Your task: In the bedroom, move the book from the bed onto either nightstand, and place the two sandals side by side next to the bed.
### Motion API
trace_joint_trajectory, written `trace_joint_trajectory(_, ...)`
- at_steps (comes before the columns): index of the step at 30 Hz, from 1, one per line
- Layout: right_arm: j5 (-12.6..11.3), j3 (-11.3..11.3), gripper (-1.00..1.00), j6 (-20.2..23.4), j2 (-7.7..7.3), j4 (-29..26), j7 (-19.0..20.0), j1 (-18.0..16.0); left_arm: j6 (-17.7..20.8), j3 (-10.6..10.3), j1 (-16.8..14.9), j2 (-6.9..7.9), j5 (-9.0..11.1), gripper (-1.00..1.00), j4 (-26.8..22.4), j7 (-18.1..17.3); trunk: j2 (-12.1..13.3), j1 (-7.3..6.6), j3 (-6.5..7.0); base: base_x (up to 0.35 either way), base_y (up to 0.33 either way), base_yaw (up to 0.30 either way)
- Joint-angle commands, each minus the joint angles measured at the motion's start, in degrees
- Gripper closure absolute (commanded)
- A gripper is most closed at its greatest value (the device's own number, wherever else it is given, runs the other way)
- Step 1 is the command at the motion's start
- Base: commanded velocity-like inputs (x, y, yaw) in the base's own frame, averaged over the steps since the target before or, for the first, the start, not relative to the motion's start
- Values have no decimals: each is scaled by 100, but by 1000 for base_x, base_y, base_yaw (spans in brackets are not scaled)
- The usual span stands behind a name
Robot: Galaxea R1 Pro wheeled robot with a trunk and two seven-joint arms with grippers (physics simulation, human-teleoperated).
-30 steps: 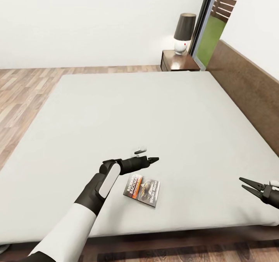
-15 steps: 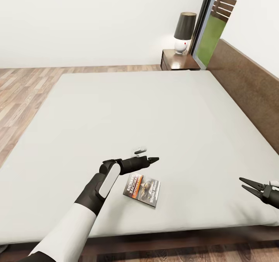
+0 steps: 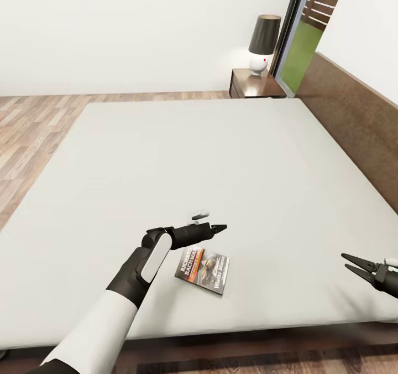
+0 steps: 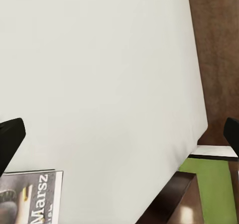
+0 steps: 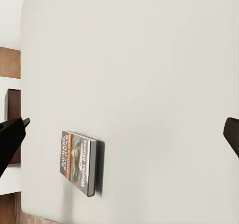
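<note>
Pale mattress of the bed [image 3: 182, 158] carries the book [image 3: 203, 270]; head view adds nightstand [image 3: 255, 84]. Left gripper [image 3: 220, 228] and right gripper [image 3: 349, 264]: fingers spread, empty.

Home bedroom: big bed [image 3: 166, 158] with pale mattress and brown headboard [image 3: 354, 125], far nightstand [image 3: 255, 84] carrying a lamp [image 3: 262, 45], wood-plank floor [image 3: 33, 130], white walls.

head high over bed [image 3: 166, 158], wrists close, overlapping
</note>
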Motion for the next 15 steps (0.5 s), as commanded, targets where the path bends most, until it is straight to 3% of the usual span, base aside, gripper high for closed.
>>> trace_joint_trajectory(1, -22, -1, -100, 41, -1, 2, 5, 0, 27, 5, -3, -1, 7, -100, -2, -9, -43, 22, -22, 0, 0, 0)
trace_joint_trajectory(15, -22, 0, -100, 38, -1, 2, 5, -2, 27, 5, -4, -1, 7, -100, -2, -9, -605, 330, -273, 0, 0, 0)
